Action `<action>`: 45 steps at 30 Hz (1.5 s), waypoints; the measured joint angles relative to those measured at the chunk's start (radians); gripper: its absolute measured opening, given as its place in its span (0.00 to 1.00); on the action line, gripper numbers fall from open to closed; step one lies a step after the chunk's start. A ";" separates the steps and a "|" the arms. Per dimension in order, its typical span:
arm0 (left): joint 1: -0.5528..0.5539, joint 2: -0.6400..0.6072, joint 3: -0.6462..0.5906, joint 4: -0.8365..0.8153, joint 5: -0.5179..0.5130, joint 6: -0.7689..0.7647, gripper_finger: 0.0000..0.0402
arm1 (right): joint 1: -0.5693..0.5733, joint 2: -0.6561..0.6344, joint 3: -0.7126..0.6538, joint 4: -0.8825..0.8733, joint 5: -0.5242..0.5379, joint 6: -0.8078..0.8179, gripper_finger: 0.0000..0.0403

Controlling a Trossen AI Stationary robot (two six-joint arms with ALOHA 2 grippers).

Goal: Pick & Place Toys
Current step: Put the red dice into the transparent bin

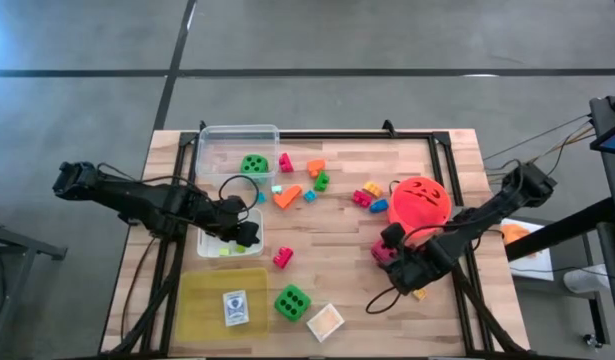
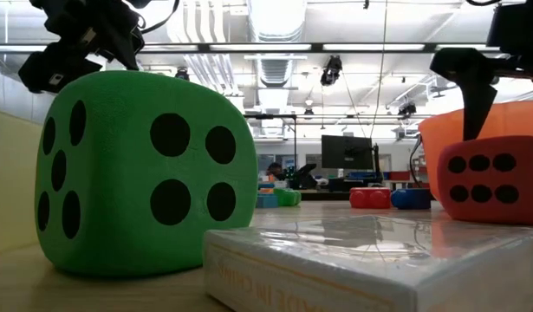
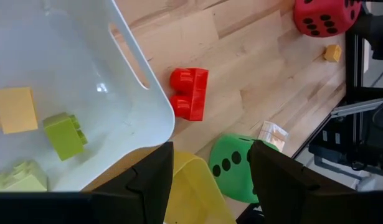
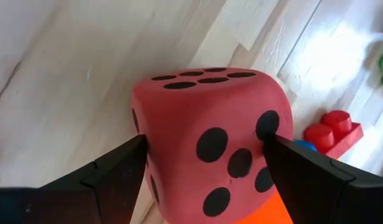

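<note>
- In the high view the right gripper [image 1: 395, 252] sits at the lower right of the table, just below the red-orange bucket [image 1: 421, 203].
- Its fingers [image 4: 110, 177] are on both sides of the pink die [image 4: 210, 137]; the jaws stand wide and are not yet closed on it. The die rests on the wooden table [image 1: 347, 250].
- In the low view that die [image 2: 490, 179] shows at the right edge, in front of the bucket.
- The left gripper [image 1: 249, 233] hangs over the white tub [image 1: 209, 243] at centre left of the high view. Its jaws stand part open with nothing between them.
- In the left wrist view the tub [image 3: 141, 81] holds a yellow block [image 3: 15, 109] and two lime-green blocks [image 3: 65, 135].
- A red block [image 1: 282, 257] lies on the table just right of that tub.
- A green die [image 1: 291, 301] sits at lower centre, between a yellow lid [image 1: 202, 300] bearing a small card [image 1: 234, 307] and a clear flat box [image 1: 325, 321].
- A second green die [image 1: 253, 164] lies in the clear tub [image 1: 227, 135] at upper left.
- Loose blocks, orange [image 1: 286, 196], green [image 1: 321, 181] and pink [image 1: 285, 162], are scattered across the upper centre of the table.
</note>
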State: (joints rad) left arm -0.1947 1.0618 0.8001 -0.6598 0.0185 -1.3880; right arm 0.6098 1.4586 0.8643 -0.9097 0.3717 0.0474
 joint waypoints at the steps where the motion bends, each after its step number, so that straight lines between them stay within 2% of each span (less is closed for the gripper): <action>1: 0.000 0.000 0.000 0.001 0.000 0.000 0.50 | 0.000 -0.001 -0.005 0.011 -0.001 -0.003 0.78; 4: 0.000 0.000 0.000 0.012 0.000 0.000 0.50 | -0.001 -0.001 -0.015 0.031 -0.006 -0.010 0.76; 7: 0.000 0.000 0.000 0.015 0.000 0.000 0.50 | -0.001 -0.001 -0.027 0.037 -0.008 -0.010 0.70; 17: 0.000 0.000 0.000 0.017 0.000 -0.002 0.50 | 0.000 -0.001 -0.039 0.046 -0.020 0.002 0.36; 29: 0.000 0.000 0.000 0.037 0.001 -0.004 0.50 | -0.004 0.010 0.061 0.043 -0.025 0.088 0.29; 35: 0.000 0.000 0.000 0.037 0.001 0.000 0.50 | -0.001 0.010 0.126 0.032 -0.022 0.167 0.19; 45: 0.000 0.000 0.000 0.100 -0.015 0.032 0.50 | -0.037 -0.023 0.266 -0.048 0.114 0.267 0.17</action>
State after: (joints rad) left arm -0.1947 1.0618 0.8001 -0.5598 0.0035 -1.3561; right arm 0.5725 1.4352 1.1307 -0.9580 0.4860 0.3147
